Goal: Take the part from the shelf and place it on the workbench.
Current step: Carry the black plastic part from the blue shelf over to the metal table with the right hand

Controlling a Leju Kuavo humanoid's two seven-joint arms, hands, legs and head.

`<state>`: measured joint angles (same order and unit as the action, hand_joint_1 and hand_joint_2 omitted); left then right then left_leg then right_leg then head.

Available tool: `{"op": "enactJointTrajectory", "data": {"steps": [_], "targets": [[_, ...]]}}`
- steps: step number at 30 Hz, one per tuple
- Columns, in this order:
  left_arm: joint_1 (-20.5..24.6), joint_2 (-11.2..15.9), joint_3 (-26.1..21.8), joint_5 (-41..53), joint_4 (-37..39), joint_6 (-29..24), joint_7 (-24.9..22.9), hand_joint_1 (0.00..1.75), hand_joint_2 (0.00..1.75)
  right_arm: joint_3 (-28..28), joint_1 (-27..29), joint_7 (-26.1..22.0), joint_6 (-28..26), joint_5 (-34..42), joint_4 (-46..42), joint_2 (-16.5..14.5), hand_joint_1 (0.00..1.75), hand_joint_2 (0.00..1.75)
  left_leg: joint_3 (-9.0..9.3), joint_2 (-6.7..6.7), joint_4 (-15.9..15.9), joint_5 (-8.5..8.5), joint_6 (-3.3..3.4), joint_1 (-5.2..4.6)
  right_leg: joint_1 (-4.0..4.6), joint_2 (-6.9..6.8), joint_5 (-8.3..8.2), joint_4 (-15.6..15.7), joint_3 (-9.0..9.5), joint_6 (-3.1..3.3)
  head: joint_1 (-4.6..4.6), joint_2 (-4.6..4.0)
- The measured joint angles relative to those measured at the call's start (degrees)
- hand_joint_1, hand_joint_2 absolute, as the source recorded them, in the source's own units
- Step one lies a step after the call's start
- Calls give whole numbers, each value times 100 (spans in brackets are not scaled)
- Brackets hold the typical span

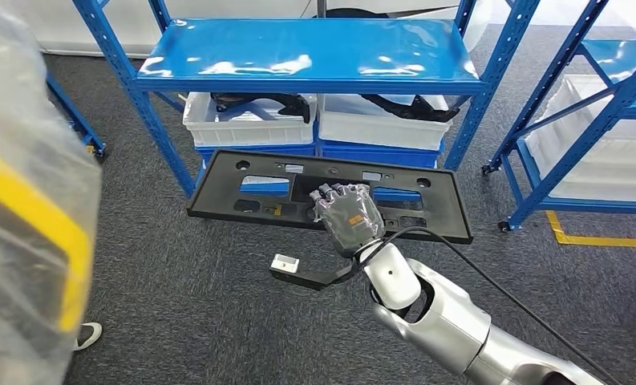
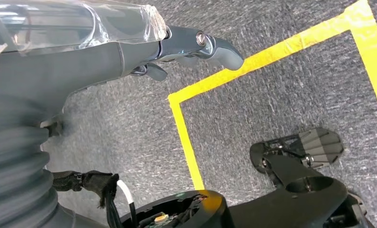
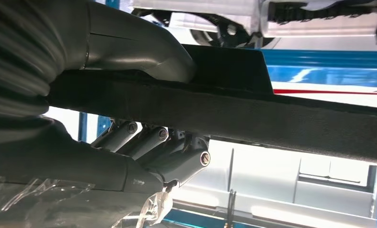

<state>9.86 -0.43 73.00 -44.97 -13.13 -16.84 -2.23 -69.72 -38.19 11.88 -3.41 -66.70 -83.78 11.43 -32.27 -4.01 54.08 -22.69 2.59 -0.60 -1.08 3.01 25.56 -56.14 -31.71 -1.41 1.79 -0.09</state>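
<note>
Part (image 1: 242, 188), a long flat black plastic panel, hangs in front of the blue shelf (image 1: 306, 52), clamped mid-length by the right hand (image 1: 348, 215). It looks stiff, light, but unwieldy; a central grip suits balance. Left hand (image 2: 196, 45) holds nothing, fingers loose.

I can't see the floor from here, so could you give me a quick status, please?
Right hand grips the black panel, clear of the blue shelf. Left hand empty, hanging over the yellow floor tape.
</note>
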Motion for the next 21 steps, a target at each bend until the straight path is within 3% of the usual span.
{"op": "enactJointTrajectory", "data": {"steps": [2,4,5,8,10,12,14,16,17,19,21], "targets": [[1,1,-5,-7,0,-3,4,0,175,-1,-1,-1,0,1,1,-3,175,175,-70,-84,11,29,-63,10,-1,-46,9,72,-1,17,0,0],[-3,7,-13,-9,0,-6,6,0,175,-1,-16,-2,-1,1,1,-11,175,175,-143,-13,112,-41,-138,16,-19,-146,-24,102,-6,71,10,0],[1,9,-17,-9,0,-7,6,0,175,-1,-24,-2,-1,0,1,-16,175,175,-238,77,319,-168,-181,23,-37,-202,-38,118,-5,97,20,0],[49,6,-33,-13,-1,-5,9,0,175,-2,-26,-2,-1,1,3,-22,175,175,-731,291,1429,-691,-310,93,-40,-379,-43,120,-14,120,44,0],[73,2,-42,-14,-1,-4,10,0,175,-3,-24,-2,1,1,5,-22,175,175,-881,321,1793,-778,-353,130,-43,-472,-41,119,-19,117,46,0],[62,1,-45,-14,-1,-4,1,0,175,-4,-24,-3,4,0,4,-24,175,175,-682,362,1449,-554,-379,160,-55,-548,-31,118,-12,102,46,0],[18,-1,-45,-11,-1,-4,-14,0,175,-6,-26,1,14,-1,3,-30,175,175,-257,538,635,-205,-392,163,-58,-625,-13,116,5,62,48,0],[-22,-4,-45,-10,-1,-2,-20,0,175,-7,-32,7,24,-2,3,-32,175,175,-24,705,97,-57,-335,120,-27,-696,-2,109,1,-1,48,0],[-34,-5,-45,-10,-1,-1,-20,0,175,-7,-34,8,30,-3,3,-32,175,175,-25,720,38,-70,-293,94,-7,-740,0,110,-5,-35,47,0],[-43,-6,-46,-11,-1,1,-20,0,175,-7,-38,9,43,-3,1,-33,175,175,-65,627,32,-55,-198,81,-5,-825,11,114,-7,-102,45,0],[-37,-13,-48,-10,-1,1,-20,0,175,-7,-45,10,59,-3,-3,-33,175,175,-63,516,8,-27,-127,89,-33,-704,162,-59,-68,-144,44,0]]}}
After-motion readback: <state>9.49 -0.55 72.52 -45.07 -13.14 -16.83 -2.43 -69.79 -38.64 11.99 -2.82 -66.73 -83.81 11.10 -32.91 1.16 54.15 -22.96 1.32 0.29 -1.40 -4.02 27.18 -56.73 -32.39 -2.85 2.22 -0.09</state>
